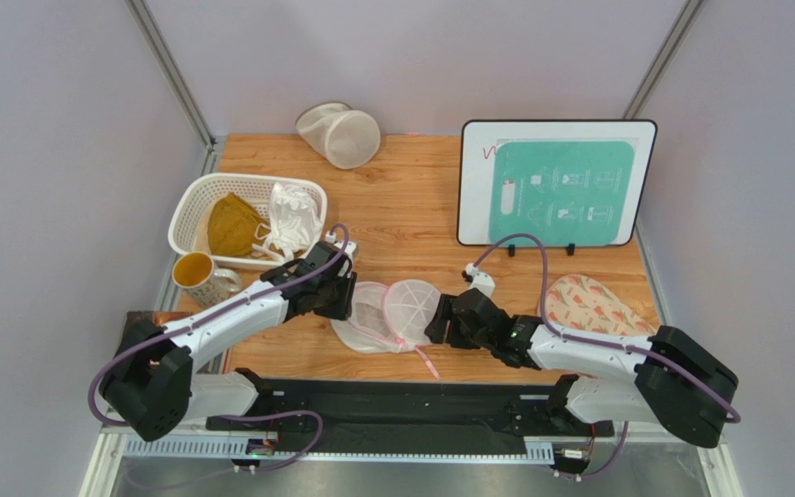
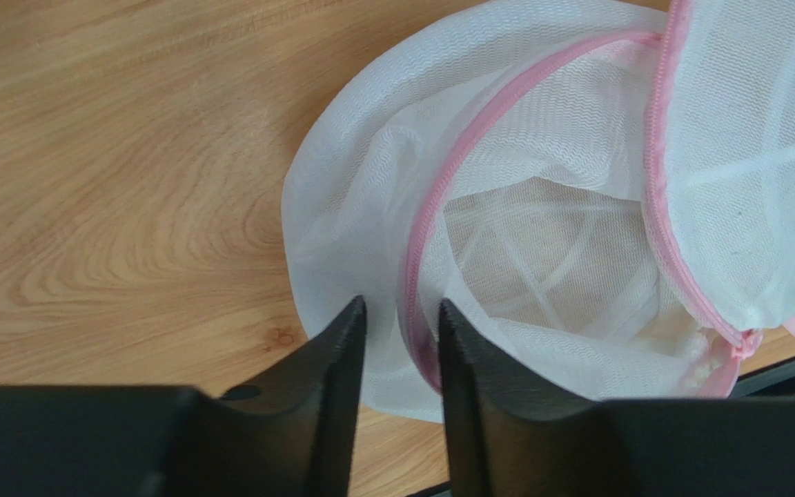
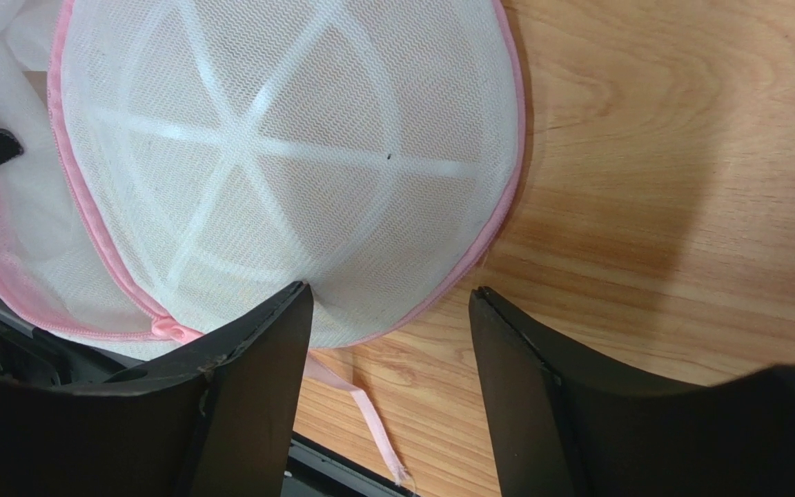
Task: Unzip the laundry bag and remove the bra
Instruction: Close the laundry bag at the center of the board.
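Basket (image 1: 192, 202) sitting at left edge of table (image 1: 412, 233). Bra (image 1: 294, 220) lying inside at right end, beside mustard garment (image 1: 231, 225). Mug (image 1: 196, 272) standing just in front of basket.

Left gripper (image 2: 402, 307) reaching in from left, jaws showing narrow gap, straddling pink zipper rim of laundry bag (image 1: 391, 313), not clamping it.

Bag lying unzipped, two halves splayed, near table's front edge.

Right gripper (image 3: 391, 294) standing half open around dome edge, gripping nothing.

Bare wood stretching behind bag. Pink patterned cloth (image 1: 590, 303) lying at right edge.
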{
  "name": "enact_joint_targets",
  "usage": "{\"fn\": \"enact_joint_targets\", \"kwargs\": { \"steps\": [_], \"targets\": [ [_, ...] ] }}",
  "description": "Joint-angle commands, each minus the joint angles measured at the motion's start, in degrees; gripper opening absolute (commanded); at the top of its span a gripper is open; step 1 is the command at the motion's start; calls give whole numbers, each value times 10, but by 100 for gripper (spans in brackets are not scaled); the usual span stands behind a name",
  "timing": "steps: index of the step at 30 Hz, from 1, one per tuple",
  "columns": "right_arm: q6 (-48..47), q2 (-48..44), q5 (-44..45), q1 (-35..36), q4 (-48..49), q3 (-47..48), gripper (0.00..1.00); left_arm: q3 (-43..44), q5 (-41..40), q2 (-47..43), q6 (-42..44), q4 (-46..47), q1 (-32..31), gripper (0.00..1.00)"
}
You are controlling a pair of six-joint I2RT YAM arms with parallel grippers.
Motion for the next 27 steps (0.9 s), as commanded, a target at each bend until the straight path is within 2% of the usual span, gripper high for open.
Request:
{"fn": "enact_joint_targets", "kwargs": {
  "steps": [1, 2, 4, 5, 7, 10, 12, 13, 15, 23, 27],
  "targets": [
    [2, 16, 3, -1, 44, 6, 61, -12, 3, 11, -12, 38, -2, 31],
    [1, 19, 3, -2, 44, 6, 58, -14, 4, 12, -14, 43, -2, 23],
    [-3, 31, 0, -2, 67, 6, 53, -21, 7, 12, -15, 49, -2, 16],
    [-5, 36, -4, -4, 72, 6, 51, -23, 8, 13, -15, 50, -2, 7],
    [-5, 55, -11, -4, 88, 8, 44, -30, 8, 14, -16, 57, -2, 0],
    [-3, 74, -22, -4, 105, 9, 36, -38, 22, 19, -17, 64, -2, 0],
    [-3, 79, -25, -4, 109, 10, 24, -41, 26, 25, -17, 72, -2, 0],
    [-4, 80, -26, -4, 109, 10, 11, -44, 29, 28, -16, 77, -2, 0],
    [-11, 79, -23, -4, 106, 11, 1, -47, 34, 32, -15, 84, -2, 0],
    [-67, 50, -23, -4, 105, 16, 0, -74, 79, 51, -7, 155, -1, 0],
    [-78, 7, -22, -2, 52, 37, 0, -77, 101, 64, -22, 175, -1, 0]
  ]
}}
